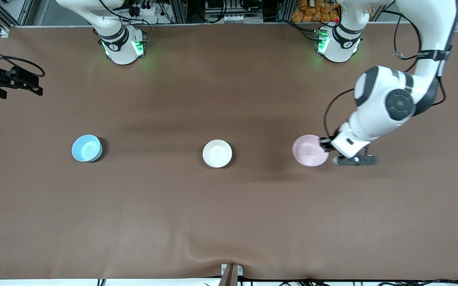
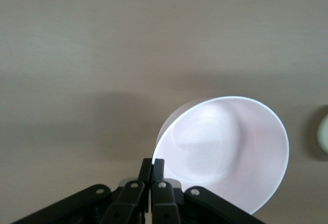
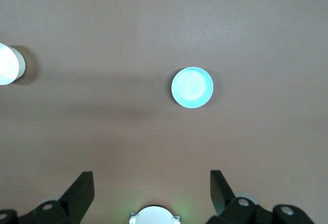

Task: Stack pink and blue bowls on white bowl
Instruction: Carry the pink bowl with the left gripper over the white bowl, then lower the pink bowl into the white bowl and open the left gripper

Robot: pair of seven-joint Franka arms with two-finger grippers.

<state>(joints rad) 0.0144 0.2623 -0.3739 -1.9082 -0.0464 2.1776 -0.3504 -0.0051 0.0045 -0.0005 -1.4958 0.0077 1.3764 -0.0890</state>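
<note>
Brown cloth (image 1: 229,222) covers the whole table, w/ a soft ripple at 6 o'clock above a small metal bracket (image 1: 231,274) on the edge. At 12 o'clock, aluminium framing, cables (image 1: 145,10) and a heap of orange packets (image 1: 316,11) sit along the table's edge. At 9 o'clock a black clamp (image 1: 16,81) w/ a looped cable juts in; light is even, shadows soft.

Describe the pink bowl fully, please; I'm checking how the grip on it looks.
The pink bowl is small, round and plain, pale pink, plastic-looking, empty. It is at the left arm's end of the table, beside the white bowl. The left tool is shut on its rim, one finger inside, one outside. In the left wrist view the bowl looks tilted, its opening turned toward the camera; its base is clear of the table.
</note>
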